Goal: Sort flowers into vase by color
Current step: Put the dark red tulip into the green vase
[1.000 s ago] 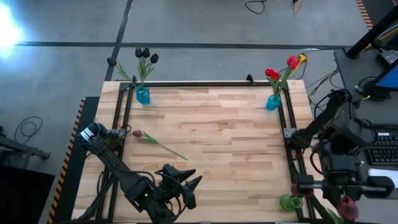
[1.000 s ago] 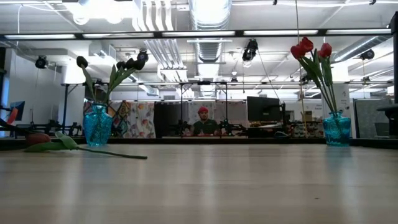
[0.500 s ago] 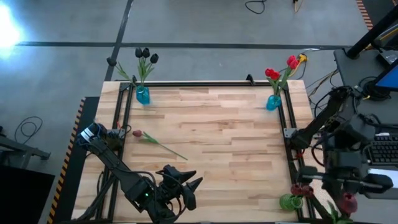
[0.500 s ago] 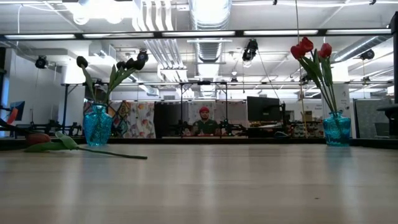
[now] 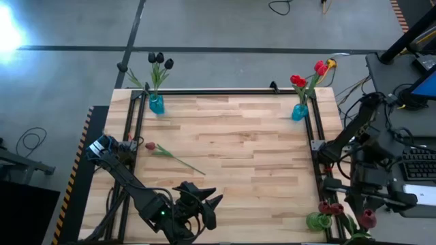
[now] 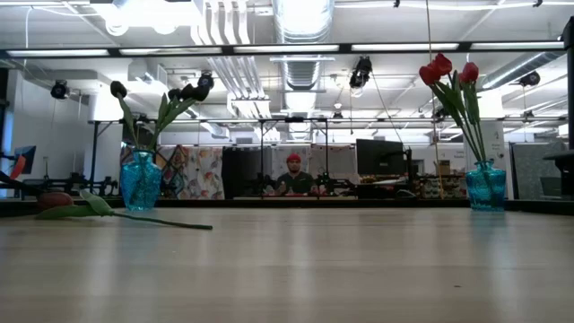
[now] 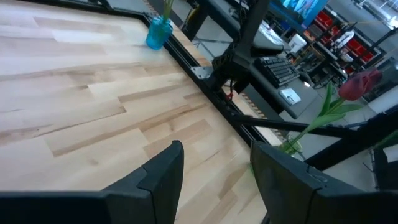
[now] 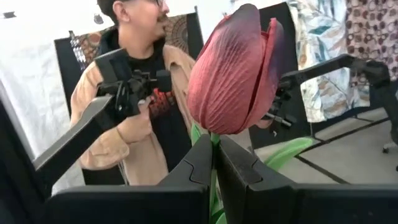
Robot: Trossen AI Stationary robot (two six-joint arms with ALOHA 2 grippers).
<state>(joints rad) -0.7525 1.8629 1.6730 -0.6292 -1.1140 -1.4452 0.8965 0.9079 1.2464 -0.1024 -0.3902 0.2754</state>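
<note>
Right gripper [image 8: 214,163], off the table at four o'clock, pinches a maroon tulip [image 8: 231,70] stem; head directly above fingers.

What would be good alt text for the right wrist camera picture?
The right gripper is shut on the green stem of a dark red tulip, whose closed head fills the middle of the view. Behind it stands a person in a tan jacket over a black shirt, holding dark control arms.
</note>
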